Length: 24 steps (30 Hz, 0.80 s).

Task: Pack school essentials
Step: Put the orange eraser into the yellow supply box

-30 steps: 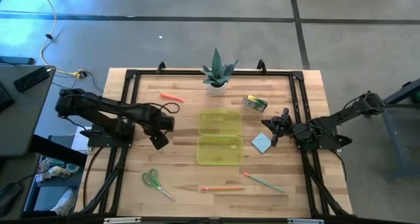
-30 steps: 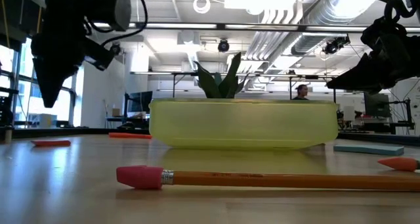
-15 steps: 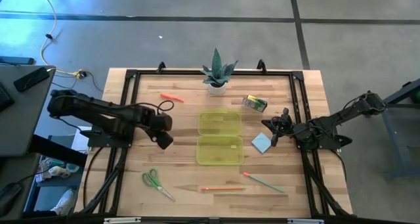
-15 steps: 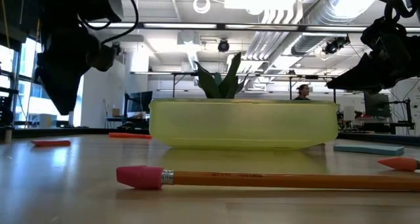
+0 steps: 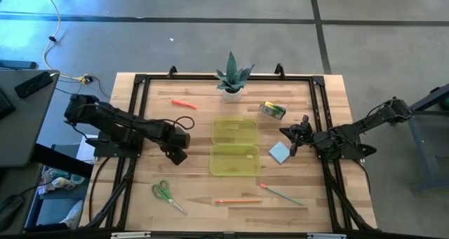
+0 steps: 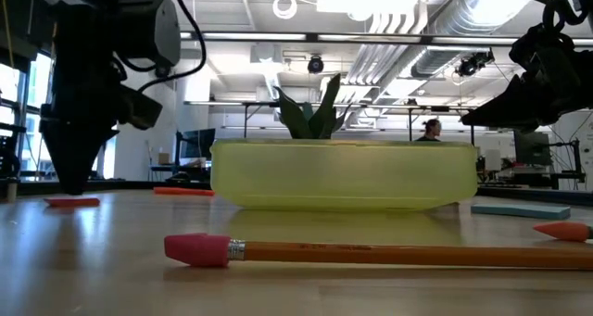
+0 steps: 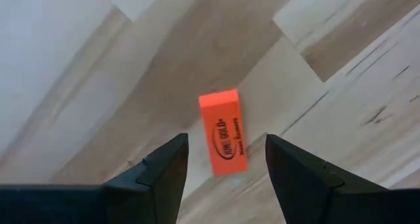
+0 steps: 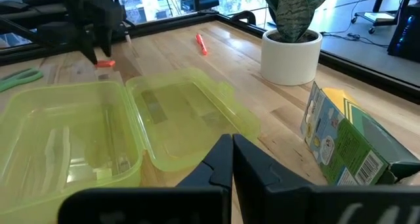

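I have just brought my left hand (image 5: 178, 155) down and a little right, until its tips hang right above the tabletop (image 5: 196, 127). A second ago it hovered clearly higher; now the open fingers (image 7: 161, 175) straddle the small orange eraser (image 7: 223, 131), which lies flat on the wood, left of the open yellow-green case (image 5: 235, 148). I judge the grasp comes next: nothing is packed yet, and I am not touching the eraser.

Nearest, unmoved, lie the green-handled scissors (image 5: 165, 193), the long pencil (image 6: 371, 252) and the teal pen. Farther right, my right hand (image 5: 293, 140) waits as before, fingers pressed together on nothing, just beside the blue note pad (image 5: 279, 153). The crayon box (image 5: 273, 111) and plant (image 5: 232, 76) stand farthest, unchanged.
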Available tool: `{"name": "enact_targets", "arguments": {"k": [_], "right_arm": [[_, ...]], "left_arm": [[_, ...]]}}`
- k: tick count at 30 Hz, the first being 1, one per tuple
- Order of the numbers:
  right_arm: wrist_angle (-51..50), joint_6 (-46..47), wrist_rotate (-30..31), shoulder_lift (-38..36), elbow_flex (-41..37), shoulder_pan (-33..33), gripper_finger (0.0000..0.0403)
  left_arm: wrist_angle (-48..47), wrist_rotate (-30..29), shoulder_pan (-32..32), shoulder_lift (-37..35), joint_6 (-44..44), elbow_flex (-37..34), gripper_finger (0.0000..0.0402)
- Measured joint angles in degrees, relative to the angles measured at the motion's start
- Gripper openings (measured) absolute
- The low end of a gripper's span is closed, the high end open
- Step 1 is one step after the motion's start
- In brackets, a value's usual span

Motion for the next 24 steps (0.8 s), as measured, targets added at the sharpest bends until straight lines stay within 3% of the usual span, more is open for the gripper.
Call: {"name": "enact_targets", "arguments": {"k": [14, 24], "right_arm": [[0.0, 0.0, 0.0, 0.0, 0.0, 0.0, 0.0], [0.0, 0.0, 0.0, 0.0, 0.0, 0.0, 0.0]], "left_arm": [[1.0, -0.4, 0.0, 5.7, -2.6, 0.3, 0.0191], [2.2, -1.7, -0.2, 6.8, -3.8, 0.5, 0.0121]]}}
